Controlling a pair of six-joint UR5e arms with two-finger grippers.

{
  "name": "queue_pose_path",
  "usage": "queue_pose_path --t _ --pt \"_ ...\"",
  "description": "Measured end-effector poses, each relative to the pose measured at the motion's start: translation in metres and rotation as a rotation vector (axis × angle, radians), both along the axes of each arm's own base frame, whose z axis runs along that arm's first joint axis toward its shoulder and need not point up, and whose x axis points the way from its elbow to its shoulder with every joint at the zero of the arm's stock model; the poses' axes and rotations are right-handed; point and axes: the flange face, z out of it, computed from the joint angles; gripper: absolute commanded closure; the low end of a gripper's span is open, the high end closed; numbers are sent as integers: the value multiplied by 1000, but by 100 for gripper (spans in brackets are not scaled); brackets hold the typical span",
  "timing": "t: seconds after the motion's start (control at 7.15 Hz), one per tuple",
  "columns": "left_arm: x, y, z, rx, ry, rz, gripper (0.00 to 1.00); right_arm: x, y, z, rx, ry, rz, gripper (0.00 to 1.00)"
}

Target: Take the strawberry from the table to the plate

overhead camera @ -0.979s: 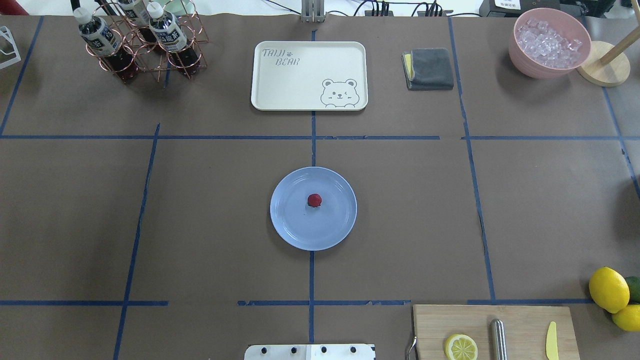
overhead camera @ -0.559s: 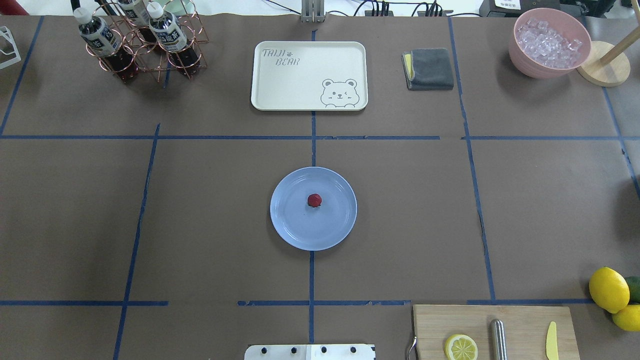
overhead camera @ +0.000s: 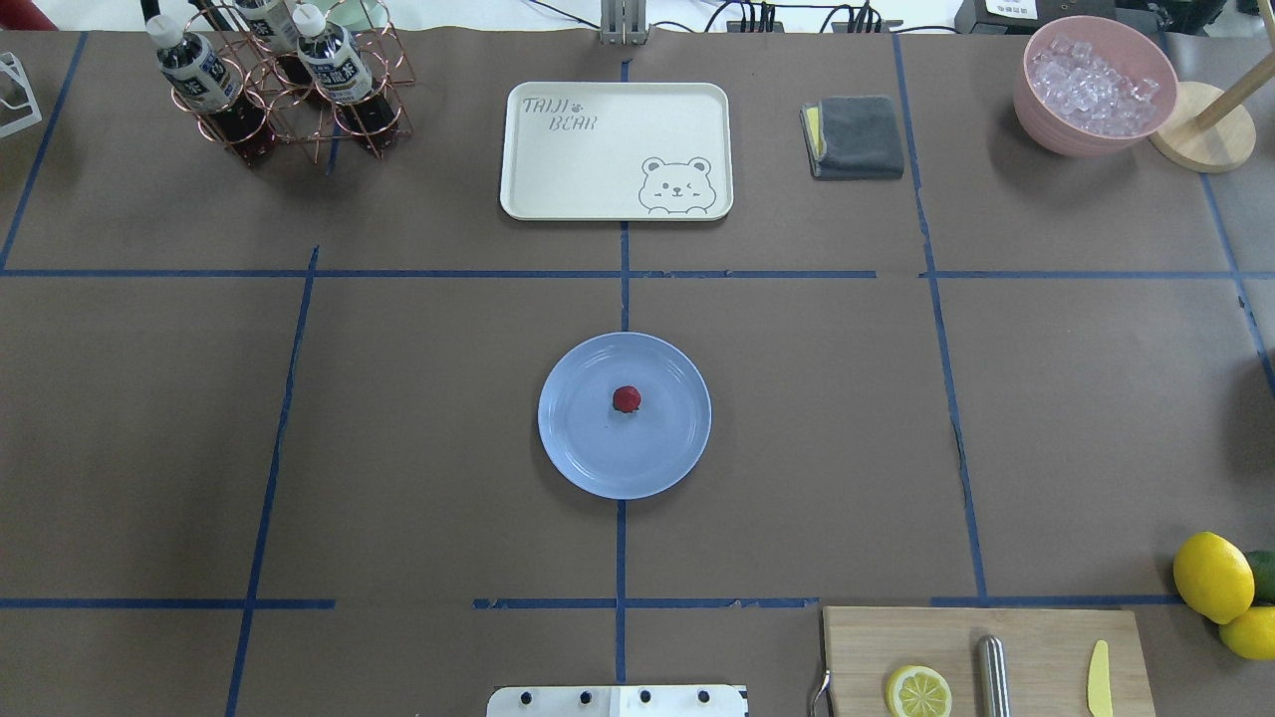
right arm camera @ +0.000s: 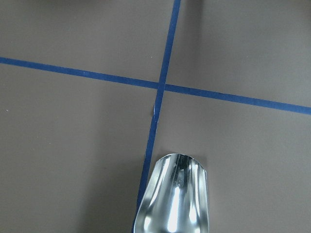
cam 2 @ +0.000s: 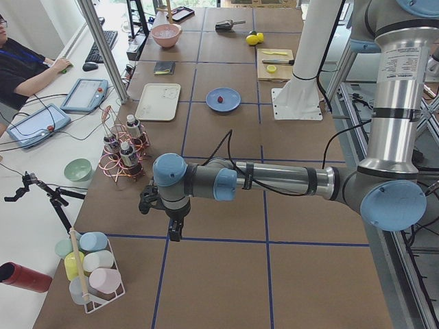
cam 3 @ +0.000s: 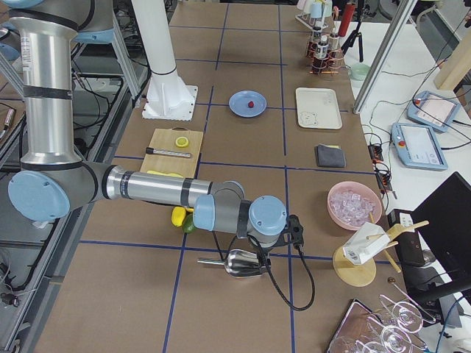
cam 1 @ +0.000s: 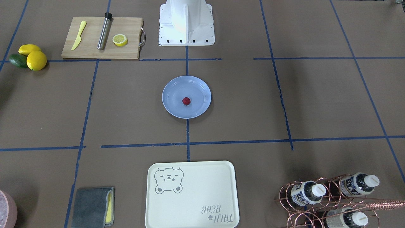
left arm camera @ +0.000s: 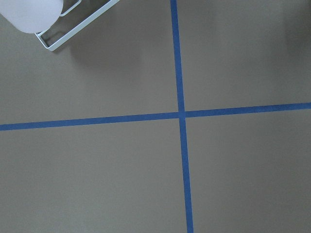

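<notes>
- left pincer (cam 2: pixel 175 231): hangs over bare tabletop (overhead camera: pixel 398 418) at the far left end, beyond the bottle rack. Only the side camera catches it, so I cannot tell whether it is released or clenched. Its wrist camera looks down on a blue tape crossing (left arm camera: pixel 181 115) and the corner of a white wire stand (left arm camera: pixel 73 31).
- bottle rack (overhead camera: pixel 284 95): copper wire holding capped bottles, far left. Same spot as a second ago.
- bear-print tray (overhead camera: pixel 616 149): far side, on the centre line. Unmoved.
- plate (overhead camera: pixel 578 448): light blue, at the middle of the tabletop, astride the centre tape line. Same place as in both earlier overhead frames.
- strawberry (overhead camera: pixel 626 399): dark red, lying on the plate near its centre and well clear of the rim. No shift since the earlier frames.
- grey cloth (overhead camera: pixel 859 136): folded, far side, right of the tray. Unchanged.
- cutting board (overhead camera: pixel 1036 637): near right edge, carrying a lemon half (overhead camera: pixel 918 692), a steel rod and a yellow knife. All as before.
- lemons (overhead camera: pixel 1212 576): two, right of the board. Unmoved.
- right pincer (cam 3: pixel 262 254): at the far right end, over a metal scoop (cam 3: pixel 239 262). They do not touch, but I cannot tell whether the pincer is released or clenched.
</notes>
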Motion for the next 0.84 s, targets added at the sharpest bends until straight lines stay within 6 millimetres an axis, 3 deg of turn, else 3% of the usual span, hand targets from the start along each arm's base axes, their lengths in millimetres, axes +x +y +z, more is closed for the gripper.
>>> queue_pose_path --t 0.84 --pt "0 5 5 -6 0 0 0 2 -4 -6 -109 21 105 0"
